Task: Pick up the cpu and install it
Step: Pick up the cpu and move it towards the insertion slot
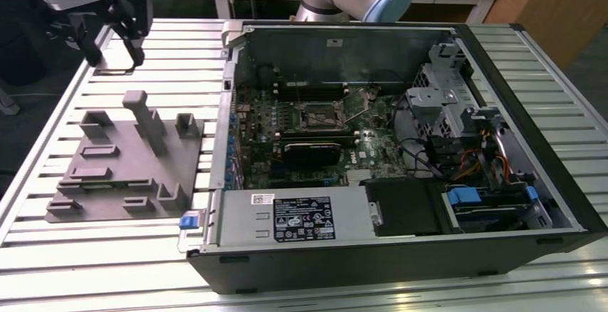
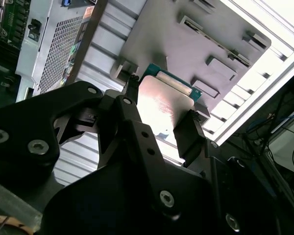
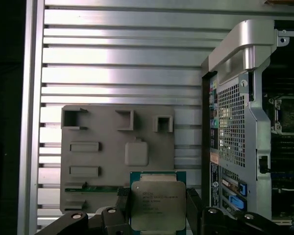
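The cpu (image 3: 158,205) is a small square chip with a silvery top on a green edge. It sits between the two black fingers (image 3: 193,210) of my gripper (image 3: 158,211), which is shut on its sides. The second wrist view shows the cpu (image 2: 164,105) in the gripper (image 2: 161,111) the same way, lifted above the gray plastic fixture (image 2: 186,44). In the exterior view the gripper (image 1: 116,61) hangs over the slatted table at the exterior view's upper left. It is beyond the fixture (image 1: 124,162) and apart from the open computer case (image 1: 399,148).
The motherboard's square socket (image 1: 318,116) lies inside the case, with a black heatsink block (image 1: 309,152) in front of it. A labelled power supply box (image 1: 295,216) fills the near side. The case's metal rear wall (image 3: 235,122) stands beside the fixture (image 3: 103,161).
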